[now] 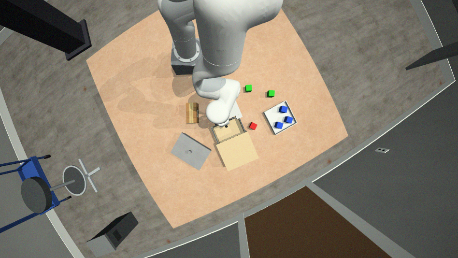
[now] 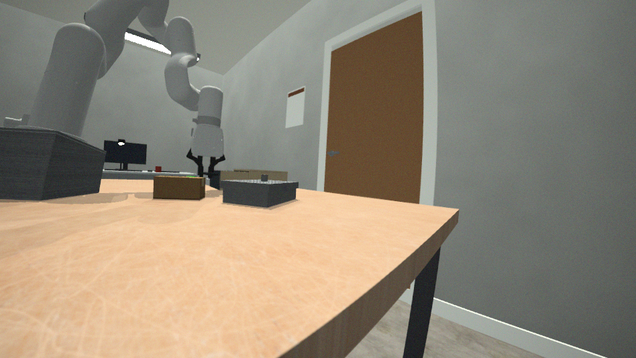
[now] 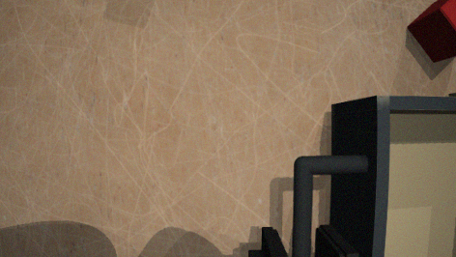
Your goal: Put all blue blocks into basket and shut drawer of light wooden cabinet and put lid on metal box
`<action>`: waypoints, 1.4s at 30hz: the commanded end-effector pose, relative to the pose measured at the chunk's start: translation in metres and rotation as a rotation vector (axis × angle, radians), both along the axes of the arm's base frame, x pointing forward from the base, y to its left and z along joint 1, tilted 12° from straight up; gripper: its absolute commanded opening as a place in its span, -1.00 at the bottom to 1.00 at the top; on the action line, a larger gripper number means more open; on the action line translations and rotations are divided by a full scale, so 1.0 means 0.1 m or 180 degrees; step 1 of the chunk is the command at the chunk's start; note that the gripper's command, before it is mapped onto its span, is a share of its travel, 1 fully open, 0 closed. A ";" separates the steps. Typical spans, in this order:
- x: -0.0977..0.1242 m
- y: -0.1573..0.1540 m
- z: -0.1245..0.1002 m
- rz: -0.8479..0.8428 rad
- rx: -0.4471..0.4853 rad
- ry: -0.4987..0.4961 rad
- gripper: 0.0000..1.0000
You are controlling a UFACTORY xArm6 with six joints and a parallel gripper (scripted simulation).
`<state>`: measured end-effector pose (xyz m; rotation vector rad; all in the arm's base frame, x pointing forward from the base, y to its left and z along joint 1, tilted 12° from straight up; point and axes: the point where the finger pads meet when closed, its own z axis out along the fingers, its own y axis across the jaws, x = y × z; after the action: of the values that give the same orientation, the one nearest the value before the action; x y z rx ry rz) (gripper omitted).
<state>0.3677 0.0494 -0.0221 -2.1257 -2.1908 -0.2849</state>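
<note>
Pale tan tabletop (image 1: pixel 185 195) (image 2: pixel 200 267) (image 3: pixel 169 121) bears the items noted. I record my gripper (image 1: pixel 226 126) (image 2: pixel 206 172) (image 3: pixel 303 243) as slightly open, fingers on either side of the drawer handle (image 3: pixel 302 208), holding nothing. The drawer (image 1: pixel 229 130) (image 2: pixel 215 179) (image 3: pixel 420 176) stands open from the light wooden cabinet (image 1: pixel 236 151) (image 2: pixel 269 174). Three blue blocks (image 1: pixel 279 125) lie inside the white basket (image 1: pixel 271 116). The red block (image 1: pixel 253 125) (image 3: pixel 437 36) sits outside, between drawer and basket. The lid (image 1: pixel 195 155) (image 2: pixel 278 182) covers the metal box (image 2: pixel 257 194).
</note>
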 end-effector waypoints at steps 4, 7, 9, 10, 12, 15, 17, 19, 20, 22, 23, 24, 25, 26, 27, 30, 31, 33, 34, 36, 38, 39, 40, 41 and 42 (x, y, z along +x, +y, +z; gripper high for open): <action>0.01 0.00 0.01 -0.0001 0.0000 -0.0010 -0.51; 0.01 0.00 0.01 -0.0001 0.0000 -0.0010 -1.00; 0.01 0.00 0.01 -0.0001 0.0000 -0.0010 -1.00; 0.01 0.00 0.01 -0.0001 0.0000 -0.0010 -1.00; 0.01 0.00 0.01 -0.0001 0.0000 -0.0010 -1.00; 0.01 0.00 0.01 -0.0001 0.0000 -0.0010 -1.00; 0.01 0.00 0.01 -0.0001 0.0000 -0.0010 -1.00; 0.01 0.00 0.01 -0.0001 0.0000 -0.0010 -1.00; 0.01 0.00 0.01 -0.0001 0.0000 -0.0010 -1.00; 0.01 0.00 0.01 -0.0001 0.0000 -0.0010 -1.00; 0.01 0.00 0.01 -0.0001 0.0000 -0.0010 -1.00; 0.01 0.00 0.01 -0.0001 0.0000 -0.0010 -1.00; 0.01 0.00 0.01 -0.0001 0.0000 -0.0010 -1.00; 0.01 0.00 0.01 -0.0001 0.0000 -0.0010 -1.00; 0.01 0.00 0.01 -0.0001 0.0000 -0.0010 -1.00; 0.01 0.00 0.01 -0.0001 0.0000 -0.0010 -1.00; 0.01 0.00 0.01 -0.0001 0.0000 -0.0010 -1.00; 0.01 0.00 0.01 -0.0001 0.0000 -0.0010 -1.00; 0.01 0.00 0.01 -0.0001 0.0000 -0.0010 -1.00; 0.01 0.00 0.01 -0.0001 0.0000 -0.0010 -1.00; 0.01 0.00 0.01 -0.0001 0.0000 -0.0010 -1.00; 0.01 0.00 0.01 -0.0001 0.0000 -0.0010 -1.00; 0.01 0.00 0.01 -0.0001 0.0000 -0.0010 -1.00; 0.01 0.00 0.01 -0.0001 0.0000 -0.0010 -1.00; 0.01 0.00 0.01 -0.0001 0.0000 -0.0010 -1.00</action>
<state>0.3676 0.0494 -0.0222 -2.1256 -2.1908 -0.2849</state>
